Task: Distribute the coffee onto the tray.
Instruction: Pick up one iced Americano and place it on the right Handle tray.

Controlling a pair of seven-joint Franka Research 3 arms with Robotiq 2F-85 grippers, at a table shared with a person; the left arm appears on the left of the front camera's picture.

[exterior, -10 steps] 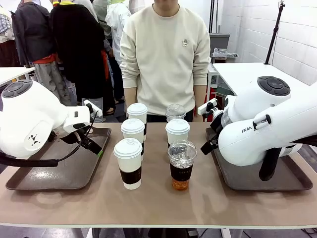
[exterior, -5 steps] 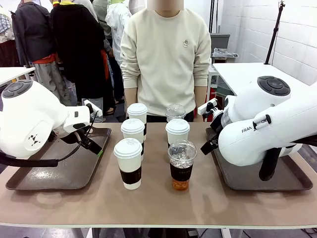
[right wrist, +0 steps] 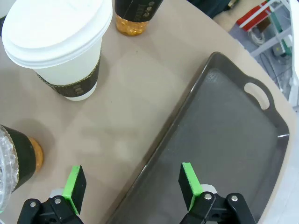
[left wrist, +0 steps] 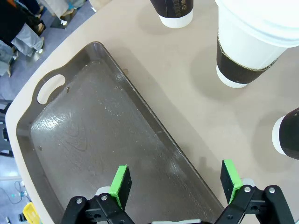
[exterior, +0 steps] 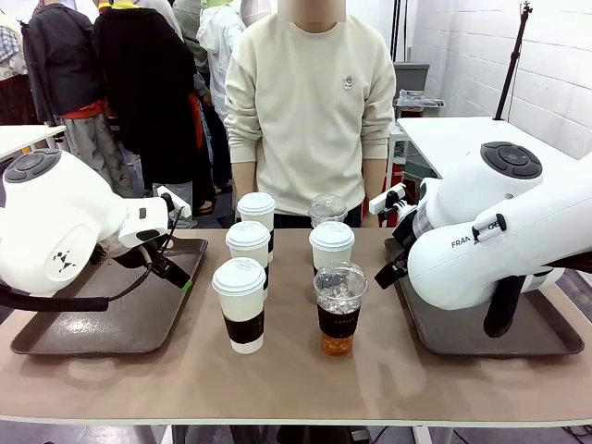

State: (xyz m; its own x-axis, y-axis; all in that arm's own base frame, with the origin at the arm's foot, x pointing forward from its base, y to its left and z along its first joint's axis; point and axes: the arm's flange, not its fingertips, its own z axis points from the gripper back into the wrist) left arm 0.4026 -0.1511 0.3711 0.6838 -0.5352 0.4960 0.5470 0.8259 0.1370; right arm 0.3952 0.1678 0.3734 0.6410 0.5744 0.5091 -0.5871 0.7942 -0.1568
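The coffee stands mid-table in two rows. Three white lidded cups with brown sleeves [exterior: 240,305] [exterior: 248,250] [exterior: 256,215] form the left row. The right row holds one more white cup [exterior: 331,248] and two clear dome-lidded cups [exterior: 339,308] [exterior: 327,209]. My left gripper [exterior: 181,277] [left wrist: 176,179] hangs open over the inner edge of the left tray [exterior: 111,319] [left wrist: 88,140], holding nothing. My right gripper [exterior: 384,275] [right wrist: 132,182] is open too, straddling the inner rim of the right tray [exterior: 462,335] [right wrist: 229,126]. A white cup [right wrist: 60,42] and an amber drink [right wrist: 135,16] lie beyond it.
A person in a cream sweater [exterior: 310,102] stands at the far edge, hands down behind the cups. Both trays are bare. Clothed mannequins stand in the background at the left. Bare tabletop [exterior: 287,384] runs in front of the cups.
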